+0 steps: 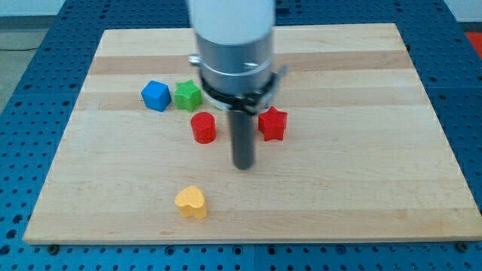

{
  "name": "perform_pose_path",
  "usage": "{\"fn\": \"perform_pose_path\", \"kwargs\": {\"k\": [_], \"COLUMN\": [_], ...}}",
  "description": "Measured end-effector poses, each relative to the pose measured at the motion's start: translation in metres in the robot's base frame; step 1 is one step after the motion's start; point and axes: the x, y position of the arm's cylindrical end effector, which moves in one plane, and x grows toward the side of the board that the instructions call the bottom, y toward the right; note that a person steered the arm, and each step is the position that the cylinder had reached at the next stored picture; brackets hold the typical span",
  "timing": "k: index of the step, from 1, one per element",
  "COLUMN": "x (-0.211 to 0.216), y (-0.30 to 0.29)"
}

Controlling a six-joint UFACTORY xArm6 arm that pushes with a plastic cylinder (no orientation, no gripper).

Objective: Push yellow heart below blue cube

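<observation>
The yellow heart (191, 202) lies near the view's bottom edge of the wooden board, left of centre. The blue cube (156, 95) sits higher up at the view's left, well above the heart. My tip (243, 165) is the lower end of the dark rod, standing right of and above the yellow heart with a clear gap. It is below and between the red cylinder (203, 128) and the red star (273, 123). It touches no block.
A green star-shaped block (187, 95) sits right beside the blue cube. The wooden board (361, 181) rests on a blue perforated table (459, 75). The arm's large grey and white body (233, 53) hides part of the board's top middle.
</observation>
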Motion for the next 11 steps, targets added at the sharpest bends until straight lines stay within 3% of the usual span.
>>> {"fn": "perform_pose_path", "kwargs": {"k": [1,2,3,5,6,7,8,9,11], "x": [0.044,0.080,0.085,0.059,0.058,0.091,0.091,0.076,0.026], "y": [0.013,-0.023,-0.077,-0.128,-0.128,-0.121,-0.085,-0.076,-0.121]}}
